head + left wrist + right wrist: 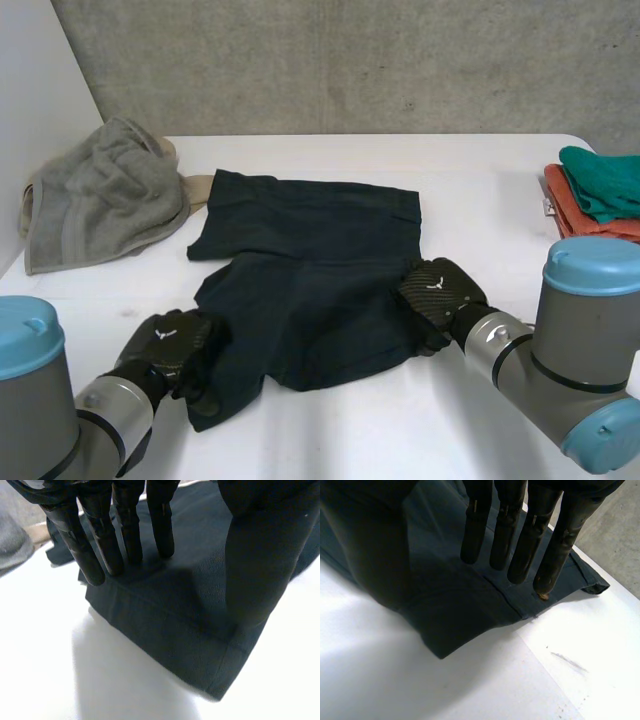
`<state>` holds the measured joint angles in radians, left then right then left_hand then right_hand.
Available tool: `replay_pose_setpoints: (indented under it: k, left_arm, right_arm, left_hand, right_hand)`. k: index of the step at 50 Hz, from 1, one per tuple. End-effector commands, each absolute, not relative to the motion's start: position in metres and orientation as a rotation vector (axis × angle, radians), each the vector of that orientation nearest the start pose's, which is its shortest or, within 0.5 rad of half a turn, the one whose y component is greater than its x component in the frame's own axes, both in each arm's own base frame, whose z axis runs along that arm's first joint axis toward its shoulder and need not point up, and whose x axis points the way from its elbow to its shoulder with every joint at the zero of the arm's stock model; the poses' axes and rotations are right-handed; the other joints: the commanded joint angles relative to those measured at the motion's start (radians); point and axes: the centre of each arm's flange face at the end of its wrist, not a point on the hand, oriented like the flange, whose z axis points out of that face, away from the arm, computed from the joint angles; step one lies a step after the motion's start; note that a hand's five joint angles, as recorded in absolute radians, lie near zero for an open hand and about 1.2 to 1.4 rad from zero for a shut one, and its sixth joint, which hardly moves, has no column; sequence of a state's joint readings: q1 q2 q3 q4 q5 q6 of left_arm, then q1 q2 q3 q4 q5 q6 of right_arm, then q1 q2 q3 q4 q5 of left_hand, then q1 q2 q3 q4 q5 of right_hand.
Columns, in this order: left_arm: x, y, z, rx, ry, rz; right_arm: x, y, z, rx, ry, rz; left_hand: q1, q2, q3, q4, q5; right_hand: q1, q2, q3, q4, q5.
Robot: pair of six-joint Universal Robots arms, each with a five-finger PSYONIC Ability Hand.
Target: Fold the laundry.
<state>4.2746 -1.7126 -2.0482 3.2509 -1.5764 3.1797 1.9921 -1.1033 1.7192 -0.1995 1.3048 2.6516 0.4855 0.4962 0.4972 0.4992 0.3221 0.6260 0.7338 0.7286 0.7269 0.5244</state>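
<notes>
Shorts (310, 250) flat on the worktop (480, 200); left robot hand (172, 345) and right robot hand (440, 290) straight-fingered over a leg and the waist end, gripping nothing.

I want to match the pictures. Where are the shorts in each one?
Head view: shorts mid-table, between left hand and right hand.
Left wrist view: a leg corner under the left hand.
Right wrist view: the waist end under the right hand.
Shared landmark: the white table.

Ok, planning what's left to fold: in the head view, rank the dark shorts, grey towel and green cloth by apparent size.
1. dark shorts
2. grey towel, bunched
3. green cloth, partly cut off at the view's edge
</notes>
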Motion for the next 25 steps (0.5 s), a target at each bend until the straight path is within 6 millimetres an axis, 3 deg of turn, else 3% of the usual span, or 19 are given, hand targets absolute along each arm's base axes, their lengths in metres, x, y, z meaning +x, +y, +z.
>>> replay_pose_setpoints:
  k: [1, 12, 15, 20, 23, 25]
  left_arm:
    - [-0.225, -0.177, 0.134, 0.676, 2.820, -1.639]
    - [-0.232, -0.180, 0.132, 0.689, 2.750, -1.736]
    - [-0.232, -0.185, 0.130, 0.659, 2.714, -1.760]
    - [-0.234, -0.191, 0.129, 0.646, 2.690, -1.806]
    - [-0.235, -0.193, 0.132, 0.643, 2.678, -1.826]
    - [-0.236, -0.195, 0.138, 0.639, 2.660, -1.859]
  right_arm:
    - [0.280, -0.247, 0.123, -1.279, 2.114, -1.629]
    - [0.267, -0.254, 0.132, -1.237, 2.149, -1.661]
    - [0.261, -0.257, 0.142, -1.217, 2.147, -1.699]
    - [0.259, -0.256, 0.144, -1.206, 2.155, -1.700]
    - [0.258, -0.254, 0.142, -1.199, 2.175, -1.665]
    - [0.257, -0.251, 0.141, -1.197, 2.193, -1.629]
  left_hand:
    - [0.074, 0.064, 0.063, 0.061, 0.063]
    - [0.168, 0.157, 0.156, 0.154, 0.157]
    - [0.309, 0.298, 0.297, 0.295, 0.298]
    - [0.786, 0.776, 0.775, 0.773, 0.775]
    - [0.882, 0.871, 0.870, 0.868, 0.871]
    - [0.882, 0.871, 0.870, 0.868, 0.871]
  right_hand:
    - [0.770, 0.662, 0.668, 0.669, 0.697]
    - [0.770, 0.662, 0.668, 0.669, 0.697]
    - [0.770, 0.662, 0.668, 0.669, 0.697]
    - [0.770, 0.662, 0.668, 0.669, 0.697]
    - [0.770, 0.662, 0.668, 0.669, 0.697]
    - [0.345, 0.237, 0.242, 0.244, 0.272]
